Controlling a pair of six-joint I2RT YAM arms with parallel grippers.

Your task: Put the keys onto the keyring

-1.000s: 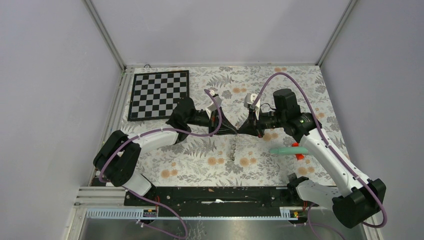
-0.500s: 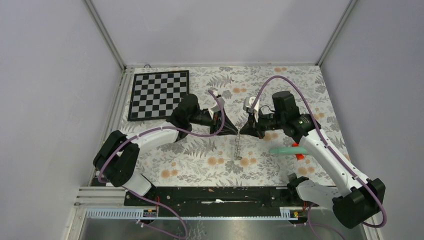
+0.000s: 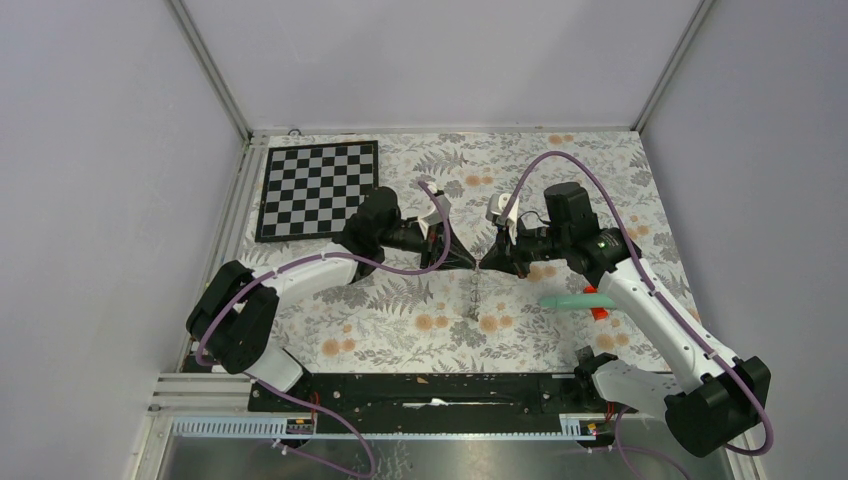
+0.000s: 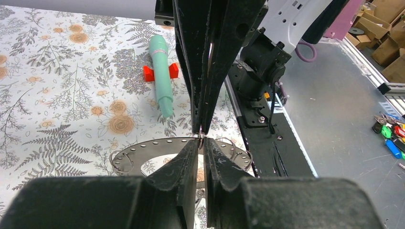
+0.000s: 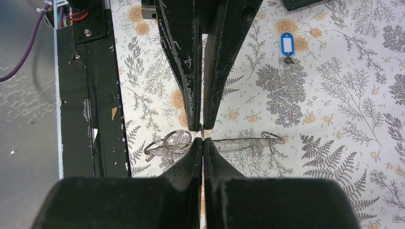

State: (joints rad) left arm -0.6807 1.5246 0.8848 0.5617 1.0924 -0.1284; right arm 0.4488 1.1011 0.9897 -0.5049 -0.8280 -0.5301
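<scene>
The keyring [image 3: 472, 296] is a flat dark-grey hoop hanging edge-on between both arms above the floral cloth. My left gripper [image 3: 472, 264] and right gripper [image 3: 483, 264] meet tip to tip, the right shut on its top rim, the left slightly open. In the left wrist view the hoop [image 4: 143, 149] shows its row of holes and small wire loops below my left gripper [image 4: 201, 139]. In the right wrist view it [image 5: 248, 141] is edge-on behind my right gripper [image 5: 203, 140]. The blue-tagged key [image 5: 286, 45] lies on the cloth beyond. The black-tagged key is in the pile at the right edge of the left wrist view.
A chequered board [image 3: 318, 188] lies at the back left. A long teal stick with a red piece [image 3: 575, 300] lies on the right and also shows in the left wrist view [image 4: 160, 71]. The black base rail [image 3: 430, 390] runs along the near edge.
The right gripper stays pinched on the hoop, the left is slightly open there. The left wrist has shifted slightly back and right, and the hanging hoop has swung a little to the right.
</scene>
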